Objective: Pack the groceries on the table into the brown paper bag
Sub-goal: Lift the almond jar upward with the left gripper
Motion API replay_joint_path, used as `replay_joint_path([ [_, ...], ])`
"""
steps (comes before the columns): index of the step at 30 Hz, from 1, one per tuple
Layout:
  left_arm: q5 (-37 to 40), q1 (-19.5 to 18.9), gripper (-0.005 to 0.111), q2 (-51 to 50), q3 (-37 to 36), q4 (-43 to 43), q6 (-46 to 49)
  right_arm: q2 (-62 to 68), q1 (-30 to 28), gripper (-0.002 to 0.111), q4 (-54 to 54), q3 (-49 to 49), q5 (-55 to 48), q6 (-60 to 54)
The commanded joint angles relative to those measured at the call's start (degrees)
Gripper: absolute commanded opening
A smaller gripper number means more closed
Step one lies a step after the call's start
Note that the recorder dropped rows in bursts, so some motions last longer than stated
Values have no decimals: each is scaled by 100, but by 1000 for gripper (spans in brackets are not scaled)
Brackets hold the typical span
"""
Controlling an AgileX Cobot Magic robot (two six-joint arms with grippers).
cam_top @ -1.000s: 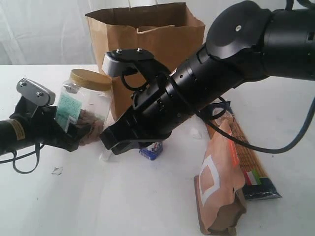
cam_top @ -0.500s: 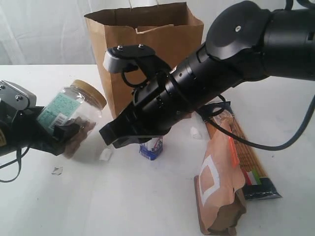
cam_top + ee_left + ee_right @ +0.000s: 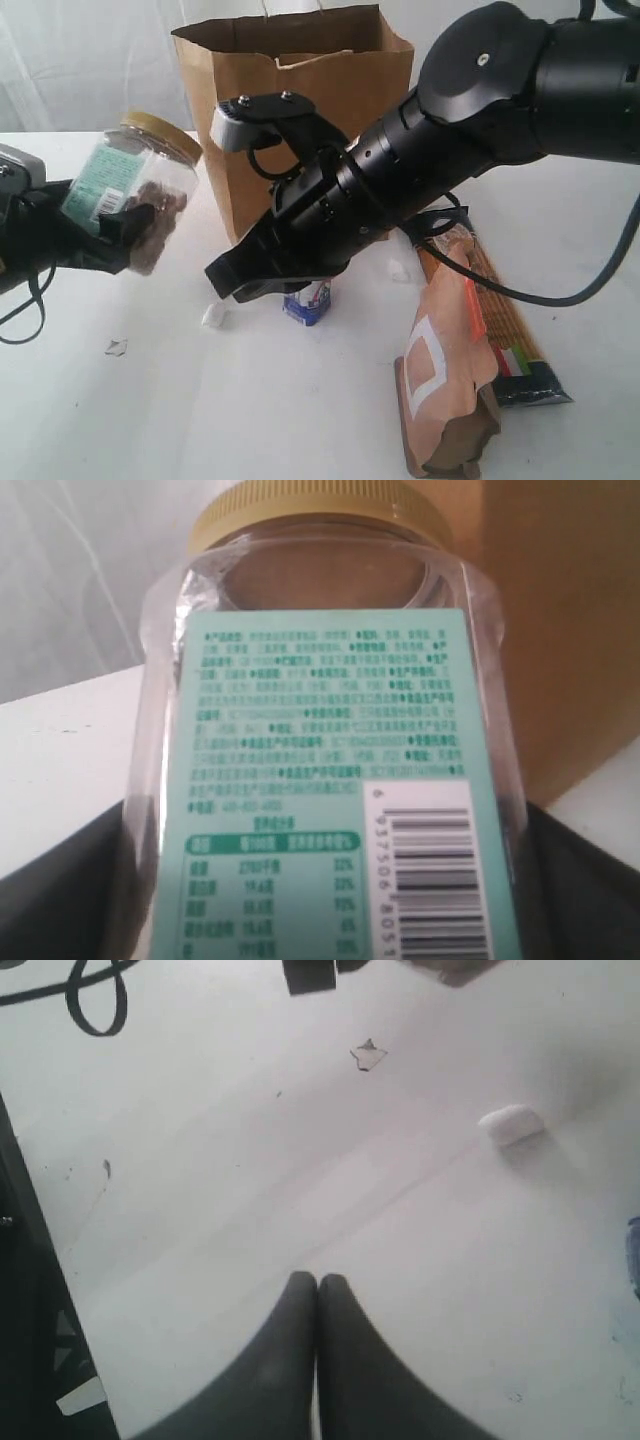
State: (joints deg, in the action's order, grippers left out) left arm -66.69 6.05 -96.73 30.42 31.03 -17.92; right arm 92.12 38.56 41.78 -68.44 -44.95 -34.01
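My left gripper (image 3: 128,232) is shut on the tan-lidded clear jar (image 3: 132,188) and holds it tilted in the air, left of the brown paper bag (image 3: 300,100). In the left wrist view the jar (image 3: 330,740) with its green label fills the frame, dark fingers (image 3: 60,910) on both sides, and the bag (image 3: 570,630) behind. My right gripper (image 3: 216,284) is shut and empty over the white table (image 3: 250,400), in front of the bag; its fingertips (image 3: 300,1290) touch each other. A small white-blue carton (image 3: 308,303) stands under the right arm. The brown-orange pouch (image 3: 445,380) and the spaghetti pack (image 3: 510,340) lie at the right.
A small white lump (image 3: 212,316) and a torn paper scrap (image 3: 116,347) lie on the table between the grippers; the right wrist view shows the lump (image 3: 511,1124) and the scrap (image 3: 368,1055) too. The right arm's bulk spans the table's middle.
The left gripper has carried the jar away from the bag's side, leftward, then raised it. The right gripper has shifted only slightly and stays shut.
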Motion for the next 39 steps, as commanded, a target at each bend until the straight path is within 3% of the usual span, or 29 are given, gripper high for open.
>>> replay_joint_path([
  [1,-328,-31,0,304,33,-443,-20,-54,-32,0,-44,-13,-127,-12],
  [10,-328,-31,0,1643,177,-1078,0,-54,-32,0,-55,-13,-120,-12],
  [15,-328,-31,0,2133,1061,-1039,-479,-54,-32,0,-55,-13,-120,-12],
  [27,-328,-31,0,570,3403,-274,-3523,-54,-32,0,-55,-13,-120,-12],
  [39,-328,16,0,-354,4952,870,-4705,-54,-32,0,-53,-13,-90,-12],
])
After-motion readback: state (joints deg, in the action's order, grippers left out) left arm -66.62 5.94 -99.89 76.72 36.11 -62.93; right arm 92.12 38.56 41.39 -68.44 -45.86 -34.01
